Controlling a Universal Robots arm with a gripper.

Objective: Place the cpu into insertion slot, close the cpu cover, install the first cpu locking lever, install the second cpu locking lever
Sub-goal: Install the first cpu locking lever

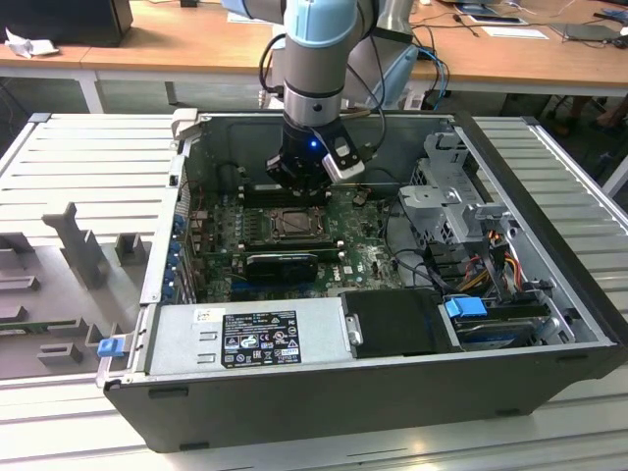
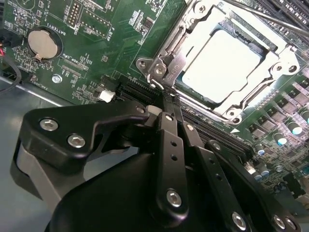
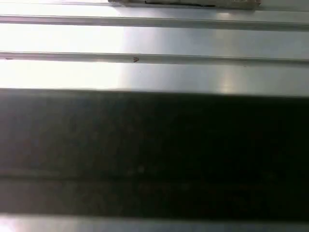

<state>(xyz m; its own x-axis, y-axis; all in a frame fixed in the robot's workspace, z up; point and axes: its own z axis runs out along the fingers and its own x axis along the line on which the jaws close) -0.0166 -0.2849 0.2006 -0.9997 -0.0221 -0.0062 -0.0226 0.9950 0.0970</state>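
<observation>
In the open computer case, the insertion slot (image 1: 294,224) sits on the green motherboard. The second wrist view shows the cpu (image 2: 222,63), pale silver-grey, lying flat in the slot. The cpu cover (image 2: 176,48), a metal frame, is down around the chip. A thin locking lever rod (image 2: 260,17) runs along one side of the socket. My gripper (image 2: 168,99) is shut with nothing visible between its black fingers, and its tip is at a corner of the cover. In the exterior view the gripper (image 1: 297,186) hangs just above the socket's far edge.
A long black finned card (image 1: 283,261) lies just in front of the socket, with the power supply (image 1: 250,334) nearer still. A drive cage (image 1: 451,196) with cables fills the exterior view's right. A coin battery (image 2: 42,42) sits on the board. Case walls (image 1: 167,235) enclose everything.
</observation>
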